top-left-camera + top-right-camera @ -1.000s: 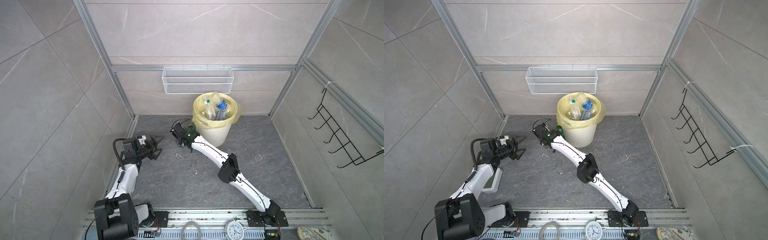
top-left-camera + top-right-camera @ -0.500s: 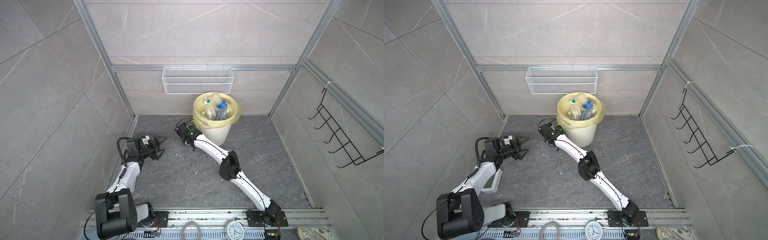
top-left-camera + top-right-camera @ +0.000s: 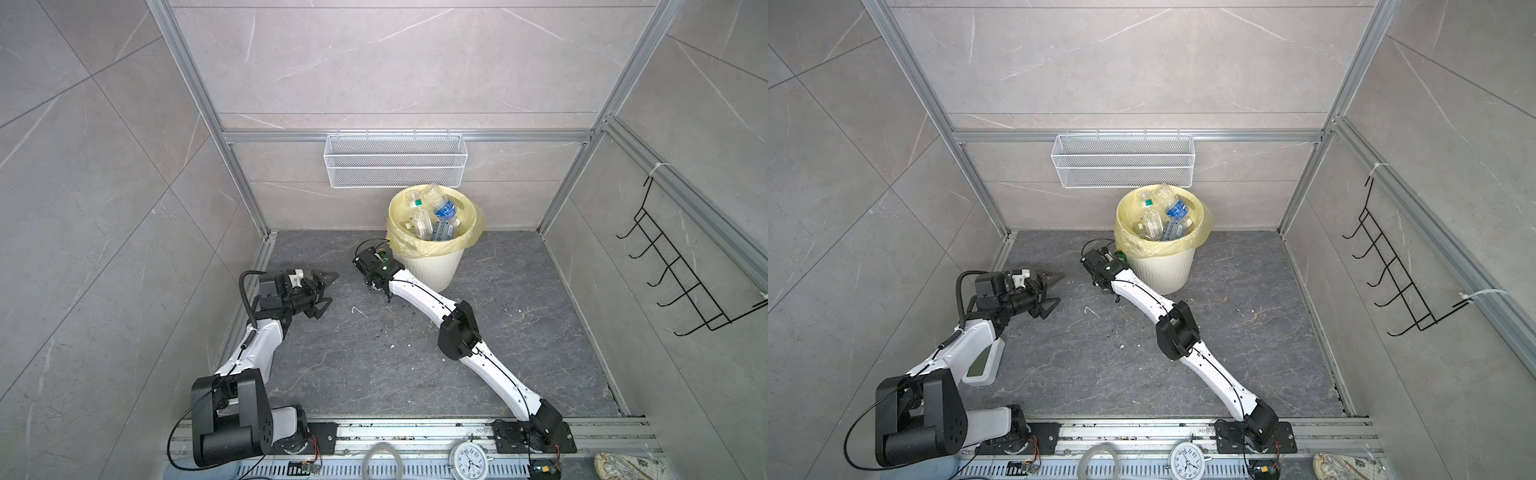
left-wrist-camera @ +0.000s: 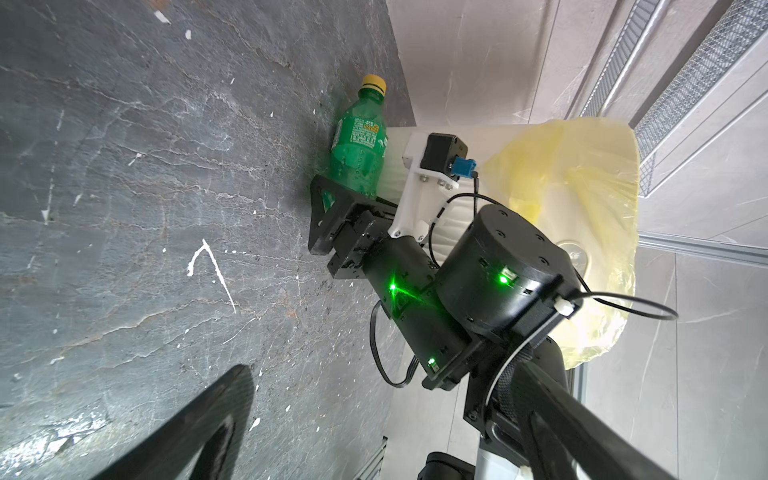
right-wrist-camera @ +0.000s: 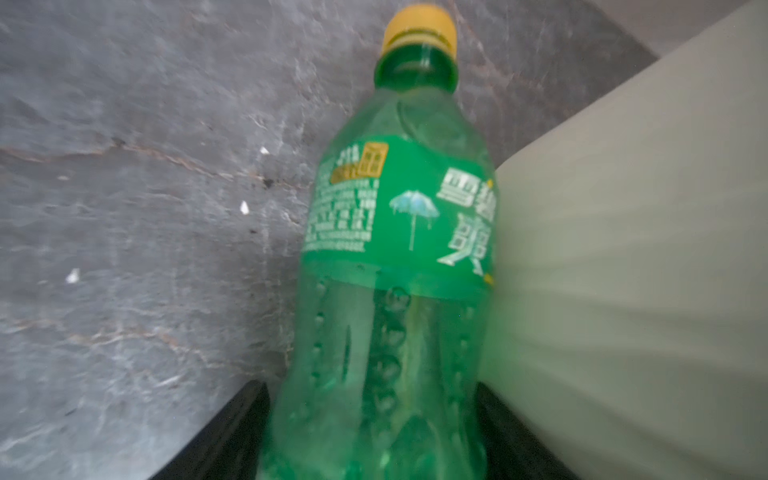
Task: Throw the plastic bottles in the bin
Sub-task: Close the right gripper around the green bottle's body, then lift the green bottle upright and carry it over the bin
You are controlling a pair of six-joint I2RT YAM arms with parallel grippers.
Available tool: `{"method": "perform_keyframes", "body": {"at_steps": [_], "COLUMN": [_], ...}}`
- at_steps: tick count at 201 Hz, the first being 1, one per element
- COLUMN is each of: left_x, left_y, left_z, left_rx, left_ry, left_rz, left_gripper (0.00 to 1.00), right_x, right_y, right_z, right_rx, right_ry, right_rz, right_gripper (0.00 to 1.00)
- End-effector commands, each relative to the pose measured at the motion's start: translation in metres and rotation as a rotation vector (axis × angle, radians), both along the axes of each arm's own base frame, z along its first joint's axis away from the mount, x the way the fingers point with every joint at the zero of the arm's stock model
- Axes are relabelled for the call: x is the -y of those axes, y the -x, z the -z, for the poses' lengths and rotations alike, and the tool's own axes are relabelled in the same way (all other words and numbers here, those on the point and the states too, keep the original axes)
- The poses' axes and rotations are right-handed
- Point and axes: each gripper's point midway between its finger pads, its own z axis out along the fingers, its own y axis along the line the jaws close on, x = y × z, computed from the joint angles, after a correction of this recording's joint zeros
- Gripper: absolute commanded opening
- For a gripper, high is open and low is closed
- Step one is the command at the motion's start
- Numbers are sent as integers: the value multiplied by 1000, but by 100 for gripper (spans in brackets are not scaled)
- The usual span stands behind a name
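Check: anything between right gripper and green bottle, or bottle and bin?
Nothing at the grasp: the right gripper has its jaws either side of the green bottle, lying on the floor against the bin. Only the bin's own wall is in the way; lift over the rim.

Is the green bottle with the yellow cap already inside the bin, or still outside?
Outside. The green bottle lies on the floor against the bin's outer wall.

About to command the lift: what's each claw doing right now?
Left claw: open, empty.
Right claw: around the green bottle; whether it grips cannot be told.
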Motion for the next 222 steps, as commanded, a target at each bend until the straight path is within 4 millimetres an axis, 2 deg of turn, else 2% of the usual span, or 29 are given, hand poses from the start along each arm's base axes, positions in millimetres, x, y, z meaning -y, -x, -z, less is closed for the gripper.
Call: {"method": "perform_keyframes", "body": {"at_steps": [1,42,71,103,135,157,162,165,187,222], "left_x": [1,2,2,5,4,7,8,9,21,51], "left_y": [-11,-10,-7,-1,5,9,10,10,12,24], "left_z": [-21,-23,-33,-55,-98,-130,-137,-140,-162,-200], "left_rx": [93,103,130,182,274,344,358,366,416,523], "left_ry": [-24,-25,-36,-48,-53,-54,-53,-53,-69,-123], "left_rz": [23,27,29,29,11,6,8,9,32,86], "left_gripper": [100,100,100,100,100,100,100,100,100,100], "right_x": [14,8,-10,-41,-48,-45,-46,-43,-37,-2], "right_y": [-7,-7,1,22,38,48,51,54,68,82], "right_z": [12,4,-26,-80,-138,-183,-185,-203,-253,-326], "right_rx": [-8,-5,23,90,133,172,174,195,265,383], "right_ry": [9,-15,-41,-63,-133,-172,-169,-188,-195,-190], "right_rz": [46,28,-32,-144,-175,-188,-197,-201,-243,-225], "right_gripper": [72,57,51,51,51,50,50,50,50,50]}}
